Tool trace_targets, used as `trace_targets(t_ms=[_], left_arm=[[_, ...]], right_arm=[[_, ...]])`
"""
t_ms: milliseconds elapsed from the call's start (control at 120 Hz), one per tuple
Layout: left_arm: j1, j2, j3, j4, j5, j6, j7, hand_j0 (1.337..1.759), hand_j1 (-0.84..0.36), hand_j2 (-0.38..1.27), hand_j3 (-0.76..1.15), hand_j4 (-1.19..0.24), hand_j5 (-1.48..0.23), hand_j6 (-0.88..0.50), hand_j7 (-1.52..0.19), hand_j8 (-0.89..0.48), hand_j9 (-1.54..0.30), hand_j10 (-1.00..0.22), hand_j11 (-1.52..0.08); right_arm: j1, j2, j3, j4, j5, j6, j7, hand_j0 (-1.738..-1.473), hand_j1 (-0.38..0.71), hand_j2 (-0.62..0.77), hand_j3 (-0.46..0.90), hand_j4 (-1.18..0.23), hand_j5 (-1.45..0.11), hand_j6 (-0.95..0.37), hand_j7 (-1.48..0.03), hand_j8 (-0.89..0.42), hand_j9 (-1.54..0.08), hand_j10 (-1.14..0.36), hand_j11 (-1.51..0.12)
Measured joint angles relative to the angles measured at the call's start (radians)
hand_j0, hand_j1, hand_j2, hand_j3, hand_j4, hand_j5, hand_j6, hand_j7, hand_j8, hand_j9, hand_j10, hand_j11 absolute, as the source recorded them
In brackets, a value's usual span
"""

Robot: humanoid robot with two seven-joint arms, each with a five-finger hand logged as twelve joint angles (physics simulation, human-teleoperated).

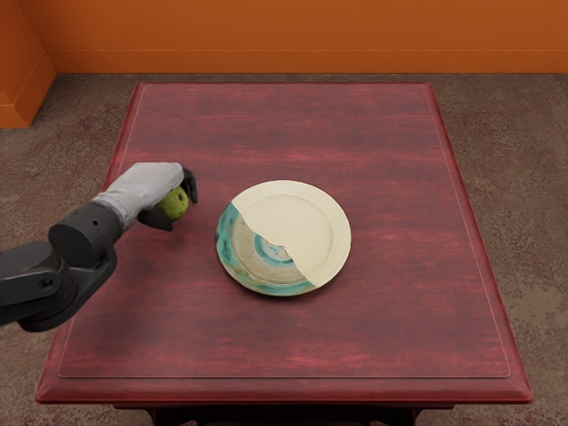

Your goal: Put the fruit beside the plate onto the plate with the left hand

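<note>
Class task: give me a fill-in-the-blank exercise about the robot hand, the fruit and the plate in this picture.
1. The grey left hand grasps a small round ____ fruit.
2. The fruit is to the picture's ____ of the round cream-and-teal plate.
3. The plate, on the dark red wooden table, holds ____ fruit.
Missing words: green; left; no.

Left arm (55,264) reaching in from the left edge, left hand (147,192) curled around the green fruit (176,203)
</note>
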Motion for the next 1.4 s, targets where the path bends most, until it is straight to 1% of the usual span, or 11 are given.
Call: trace_targets(t_ms=[183, 283, 400, 542, 733, 850, 908, 1117, 1200, 1250, 1400], left_arm=[[-0.020, -0.036, -0.030, 0.001, -0.001, 0.001, 0.000, 1.652, -0.29, 0.33, 0.00, -0.65, -0.87, -0.44, -0.86, -0.38, -0.86, -0.50, -0.88], [-0.033, -0.076, -0.044, 0.002, -0.001, 0.001, 0.000, 1.653, -0.25, 0.22, 0.00, -0.65, -0.87, -0.47, -0.86, -0.40, -0.86, -0.51, -0.88], [-0.048, -0.120, -0.052, 0.002, -0.002, 0.001, 0.000, 1.654, -0.28, 0.31, 0.00, -0.65, -0.87, -0.46, -0.86, -0.39, -0.86, -0.51, -0.88], [-0.056, -0.170, -0.067, 0.003, -0.005, -0.002, -0.001, 1.653, -0.28, 0.29, 0.00, -0.64, -0.88, -0.45, -0.87, -0.38, -0.87, -0.49, -0.88], [-0.052, -0.252, -0.080, 0.007, -0.004, -0.007, -0.001, 1.653, -0.27, 0.29, 0.00, -0.65, -0.87, -0.46, -0.86, -0.39, -0.86, -0.50, -0.88], [-0.044, -0.287, -0.081, 0.015, -0.004, -0.009, 0.000, 1.653, -0.23, 0.20, 0.00, -0.65, -0.87, -0.48, -0.86, -0.41, -0.86, -0.52, -0.87], [-0.040, -0.309, -0.078, 0.020, -0.004, -0.010, 0.000, 1.653, -0.23, 0.21, 0.00, -0.65, -0.87, -0.49, -0.86, -0.41, -0.86, -0.53, -0.87], [-0.020, -0.354, -0.061, 0.056, -0.006, -0.016, 0.000, 1.652, -0.23, 0.22, 0.00, -0.65, -0.87, -0.48, -0.87, -0.41, -0.87, -0.52, -0.88], [0.013, -0.384, -0.056, 0.082, -0.007, -0.017, 0.000, 1.653, -0.23, 0.23, 0.00, -0.65, -0.87, -0.49, -0.87, -0.41, -0.86, -0.53, -0.88], [0.017, -0.387, -0.055, 0.094, -0.006, -0.018, 0.000, 1.652, -0.22, 0.18, 0.00, -0.65, -0.87, -0.49, -0.87, -0.41, -0.86, -0.53, -0.88], [0.021, -0.388, -0.053, 0.114, -0.006, -0.019, 0.000, 1.653, -0.24, 0.26, 0.00, -0.65, -0.86, -0.49, -0.87, -0.41, -0.86, -0.53, -0.88]], right_arm=[[0.000, 0.000, 0.000, 0.000, 0.000, 0.000, 0.000, -1.658, -0.35, 0.00, 0.00, 0.00, 0.00, 0.00, 0.00, 0.00, 0.00, 0.00, 0.00], [0.000, 0.000, 0.000, 0.000, 0.000, 0.000, 0.000, -1.658, -0.35, 0.00, 0.00, 0.00, 0.00, 0.00, 0.00, 0.00, 0.00, 0.00, 0.00], [0.001, 0.000, 0.000, 0.000, 0.000, 0.000, 0.000, -1.658, -0.35, 0.00, 0.00, 0.00, 0.00, 0.00, 0.00, 0.00, 0.00, 0.00, 0.00], [0.000, 0.000, 0.000, 0.000, 0.000, 0.000, 0.000, -1.658, -0.35, 0.00, 0.00, 0.00, 0.00, 0.00, 0.00, 0.00, 0.00, 0.00, 0.00], [0.000, 0.000, 0.000, 0.000, 0.000, 0.000, 0.000, -1.658, -0.35, 0.00, 0.00, 0.00, 0.00, 0.00, 0.00, 0.00, 0.00, 0.00, 0.00], [0.000, 0.000, 0.000, 0.000, 0.000, 0.000, 0.000, -1.658, -0.35, 0.00, 0.00, 0.00, 0.00, 0.00, 0.00, 0.00, 0.00, 0.00, 0.00], [0.000, 0.000, 0.000, 0.000, 0.000, 0.000, 0.000, -1.658, -0.35, 0.00, 0.00, 0.00, 0.00, 0.00, 0.00, 0.00, 0.00, 0.00, 0.00], [0.000, 0.000, 0.000, -0.009, 0.000, 0.000, 0.000, -1.658, -0.35, 0.00, 0.00, 0.00, 0.00, 0.00, 0.00, 0.00, 0.00, 0.00, 0.00], [0.000, 0.000, 0.000, -0.015, 0.000, 0.000, 0.000, -1.658, -0.35, 0.00, 0.00, 0.00, 0.00, 0.00, 0.00, 0.00, 0.00, 0.00, 0.00], [0.000, 0.000, 0.000, -0.017, 0.000, 0.000, 0.000, -1.658, -0.35, 0.00, 0.00, 0.00, 0.00, 0.00, 0.00, 0.00, 0.00, 0.00, 0.00], [0.000, 0.000, 0.001, -0.021, 0.000, 0.000, 0.000, -1.658, -0.35, 0.00, 0.00, 0.00, 0.00, 0.00, 0.00, 0.00, 0.00, 0.00, 0.00]])
